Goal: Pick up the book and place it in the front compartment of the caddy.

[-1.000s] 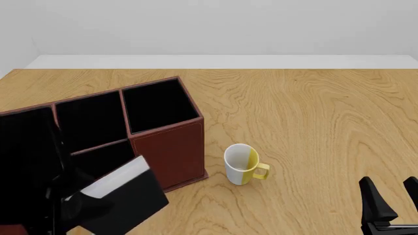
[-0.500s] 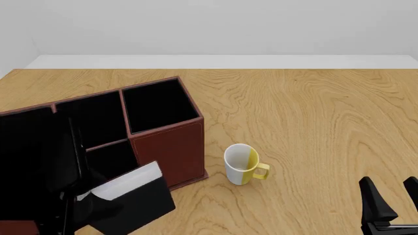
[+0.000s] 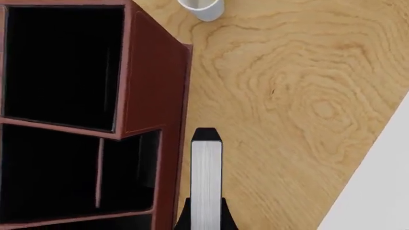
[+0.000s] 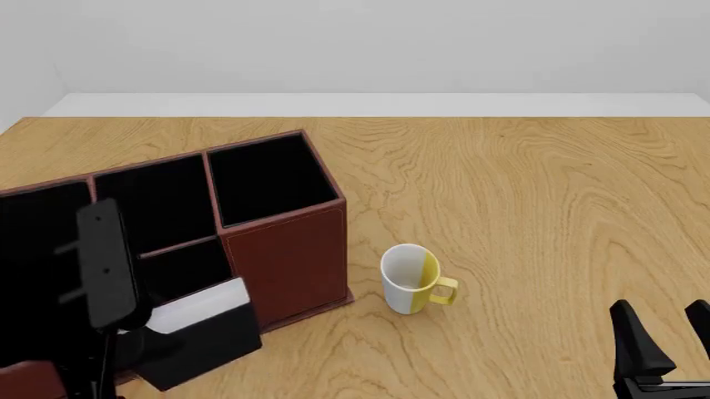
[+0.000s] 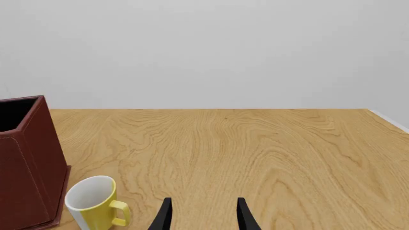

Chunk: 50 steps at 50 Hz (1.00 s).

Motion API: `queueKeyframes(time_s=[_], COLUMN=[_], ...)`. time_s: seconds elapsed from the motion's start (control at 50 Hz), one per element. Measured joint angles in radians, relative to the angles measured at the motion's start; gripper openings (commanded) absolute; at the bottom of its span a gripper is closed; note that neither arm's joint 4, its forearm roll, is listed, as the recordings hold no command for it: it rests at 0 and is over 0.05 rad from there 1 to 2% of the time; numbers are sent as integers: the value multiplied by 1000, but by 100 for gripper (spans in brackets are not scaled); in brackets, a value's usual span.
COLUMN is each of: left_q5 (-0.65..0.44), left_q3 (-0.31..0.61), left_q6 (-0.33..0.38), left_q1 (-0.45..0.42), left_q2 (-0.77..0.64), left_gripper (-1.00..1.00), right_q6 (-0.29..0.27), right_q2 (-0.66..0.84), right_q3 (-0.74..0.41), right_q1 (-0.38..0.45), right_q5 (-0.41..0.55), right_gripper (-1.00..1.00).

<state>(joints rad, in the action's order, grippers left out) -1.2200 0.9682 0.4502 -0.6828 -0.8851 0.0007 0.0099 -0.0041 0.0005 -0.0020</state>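
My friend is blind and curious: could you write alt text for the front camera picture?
The left gripper holds a thin black book tilted at the near right corner of a reddish-brown caddy with black slots, on a wooden table. A white-and-yellow mug stands right of the caddy; the right gripper is open at the lower right.

The left arm rises at the near left, its dark wrist link standing upright, and its gripper (image 3: 206, 218) points steeply downward with both fingers pressed against the covers of the book (image 3: 206, 177), held edge-up between them. The right gripper (image 4: 669, 345) sits low at the near right, pointing forward, its two black fingers parted with nothing between them.
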Motion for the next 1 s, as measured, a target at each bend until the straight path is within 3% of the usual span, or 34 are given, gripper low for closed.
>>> queueKeyframes(time_s=[0.6, 0.8, 1.0], left_q5=[0, 0, 0], left_q3=[-13, 70, 162], left_q6=[437, 555, 623], left_q1=[388, 445, 463], left_q2=[47, 58, 52], left_gripper=[-100, -100, -100], right_q6=[0, 0, 0], right_q2=[0, 0, 0], right_q3=[0, 0, 0], right_q1=[0, 0, 0], right_q5=[0, 0, 0], right_gripper=[100, 100, 100])
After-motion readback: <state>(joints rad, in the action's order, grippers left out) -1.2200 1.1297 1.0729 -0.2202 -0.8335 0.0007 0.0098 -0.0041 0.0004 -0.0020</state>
